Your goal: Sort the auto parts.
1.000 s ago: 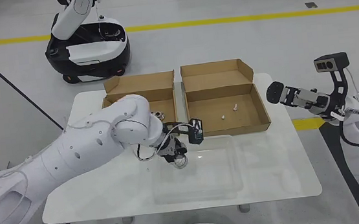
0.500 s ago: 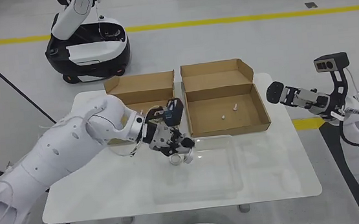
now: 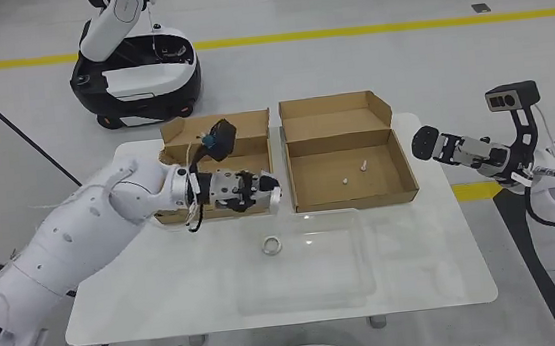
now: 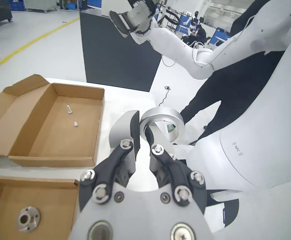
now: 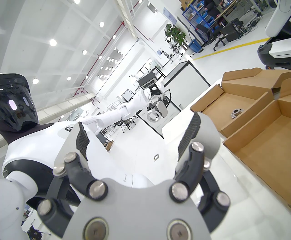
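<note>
One metal ring (image 4: 159,113) tight between the left fingers (image 4: 134,127); right fingers (image 5: 192,133) wide apart, empty.

1 silver ring (image 4: 161,122) pinched by its wall in the left gripper (image 4: 141,123), held off the table (image 3: 417,260), 1 ring (image 3: 272,244) laid flat on the table, 1 flanged hub (image 4: 26,219) seated in the left box (image 4: 45,180), 2 pale bolts (image 4: 69,109) laid in the right box (image 4: 56,157)

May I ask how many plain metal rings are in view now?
2. The held ring is in the left gripper; the loose ring lies on the table before the boxes. Others may be hidden.
</note>
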